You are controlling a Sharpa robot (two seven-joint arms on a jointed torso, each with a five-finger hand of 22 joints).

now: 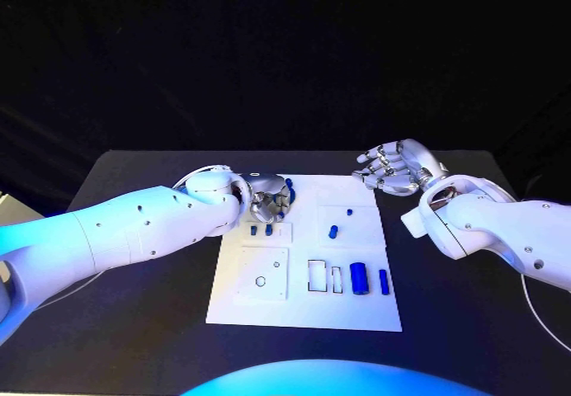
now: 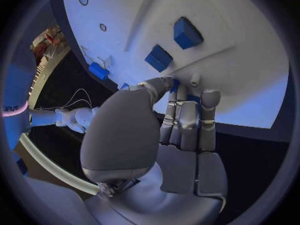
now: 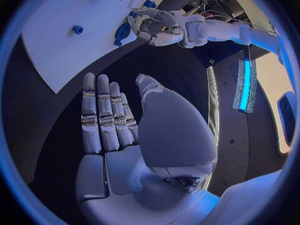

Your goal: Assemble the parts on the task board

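Observation:
The white task board [image 1: 304, 309] lies mid-table. My left hand [image 1: 271, 200] hovers over its far left corner and pinches a small blue part [image 3: 122, 32] between thumb and fingers [image 2: 187, 117], close to the board's surface. Beside the hand, two small blue blocks [image 1: 261, 230] stand on the board [image 2: 244, 80]. More blue parts are set further right: two pegs [image 1: 333, 232], a thick cylinder [image 1: 358, 278] and a thin one [image 1: 383, 280]. My right hand [image 1: 393, 167] is off the board's far right corner over the black table, fingers [image 3: 106, 112] straight and apart, holding nothing.
Empty rectangular slots [image 1: 317, 275] and two round holes [image 1: 261, 281] mark the board's near half. Black table [image 1: 464, 313] surrounds the board on all sides. A thin cable [image 1: 541, 322] trails by my right arm.

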